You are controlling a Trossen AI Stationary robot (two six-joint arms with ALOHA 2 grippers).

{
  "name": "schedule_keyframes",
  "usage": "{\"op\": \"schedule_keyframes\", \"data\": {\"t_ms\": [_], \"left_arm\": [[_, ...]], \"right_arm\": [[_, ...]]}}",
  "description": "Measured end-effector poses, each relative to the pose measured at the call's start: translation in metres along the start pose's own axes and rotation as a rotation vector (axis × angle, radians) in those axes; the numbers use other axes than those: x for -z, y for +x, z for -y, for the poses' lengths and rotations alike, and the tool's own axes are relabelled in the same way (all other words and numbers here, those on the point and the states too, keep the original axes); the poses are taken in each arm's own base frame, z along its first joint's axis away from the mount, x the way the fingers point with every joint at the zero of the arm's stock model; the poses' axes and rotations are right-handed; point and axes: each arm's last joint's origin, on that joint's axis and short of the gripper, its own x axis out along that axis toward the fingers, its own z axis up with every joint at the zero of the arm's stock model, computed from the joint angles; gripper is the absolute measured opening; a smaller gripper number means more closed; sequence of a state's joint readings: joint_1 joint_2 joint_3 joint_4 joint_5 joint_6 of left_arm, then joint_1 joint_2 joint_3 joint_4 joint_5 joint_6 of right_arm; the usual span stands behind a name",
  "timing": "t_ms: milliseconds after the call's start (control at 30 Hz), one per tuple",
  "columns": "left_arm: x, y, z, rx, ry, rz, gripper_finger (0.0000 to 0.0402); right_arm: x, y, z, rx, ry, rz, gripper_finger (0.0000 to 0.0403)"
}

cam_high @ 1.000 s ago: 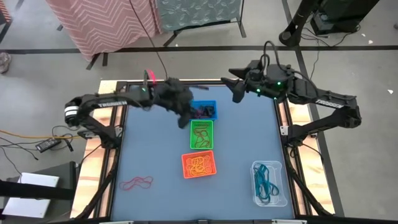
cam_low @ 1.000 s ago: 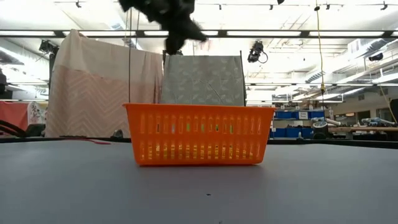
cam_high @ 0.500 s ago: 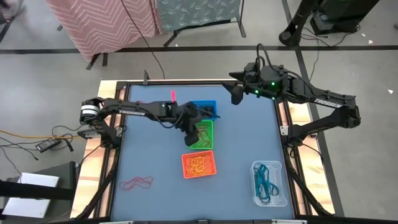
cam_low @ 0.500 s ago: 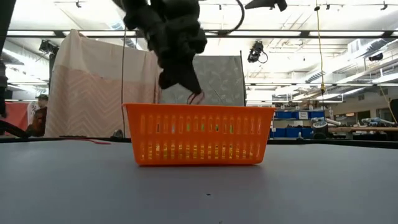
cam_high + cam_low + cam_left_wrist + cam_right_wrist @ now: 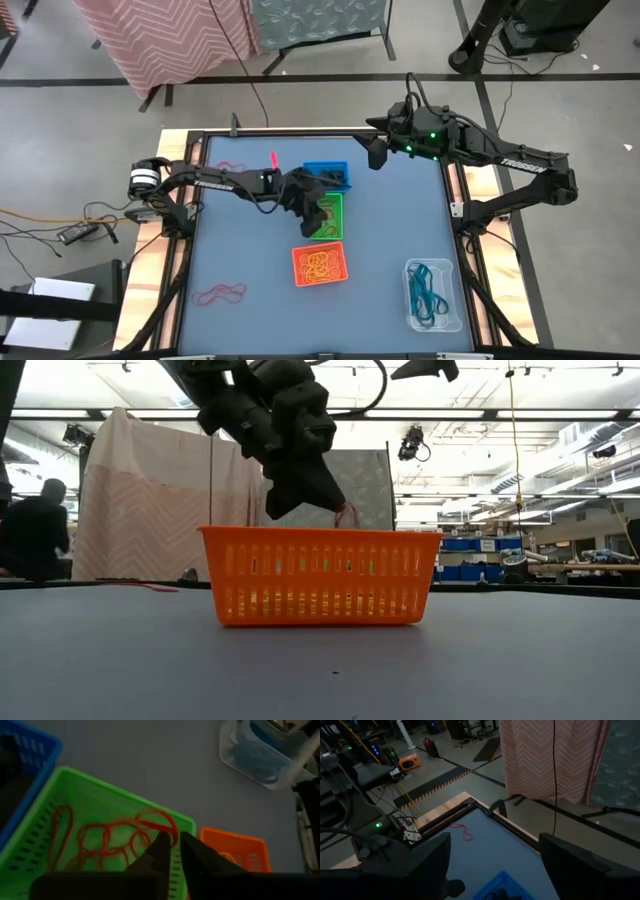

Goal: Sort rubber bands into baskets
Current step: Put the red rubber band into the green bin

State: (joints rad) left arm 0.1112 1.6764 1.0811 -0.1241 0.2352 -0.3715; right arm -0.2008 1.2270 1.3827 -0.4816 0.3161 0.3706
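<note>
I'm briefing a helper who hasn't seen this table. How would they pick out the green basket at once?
Look at the middle of the blue-grey table, where three small baskets sit in a row. The green basket is the middle one, between the blue basket and the orange basket. It alone holds red bands, and the left gripper hovers over it.

left arm: reaches from the left edge toward table centre, wrist tipped down | left gripper (image 5: 172, 847): fingers nearly together, grip perhaps loosening | right arm: raised at far right | right gripper (image 5: 378, 152): fingers spread wide, nothing held
</note>
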Motion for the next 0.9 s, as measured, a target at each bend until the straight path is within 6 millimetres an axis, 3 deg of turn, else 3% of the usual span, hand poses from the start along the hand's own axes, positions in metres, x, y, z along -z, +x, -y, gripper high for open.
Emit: {"op": "schedule_keyframes", "data": {"t_ms": [267, 433, 633, 900], "left_arm": [[-0.001, -0.003, -0.003, 0.036, -0.013, -0.053, 0.0171], [-0.011, -0.025, -0.017, -0.02, -0.009, -0.22, 0.023], [-0.003, -0.077, -0.069, -0.412, 0.003, -0.382, 0.024], [0.041, -0.123, -0.162, -0.605, -0.357, -0.479, 0.024]], "right_arm": [[0.0, 0.0, 0.0, 0.0, 0.0, 0.0, 0.0311], [0.0, 0.0, 0.0, 0.0, 0.0, 0.0, 0.0311], [0.001, 0.0, 0.0, 0.001, 0.021, -0.003, 0.0311], [0.019, 0.009, 0.002, 0.016, 0.054, -0.061, 0.0311]]}}
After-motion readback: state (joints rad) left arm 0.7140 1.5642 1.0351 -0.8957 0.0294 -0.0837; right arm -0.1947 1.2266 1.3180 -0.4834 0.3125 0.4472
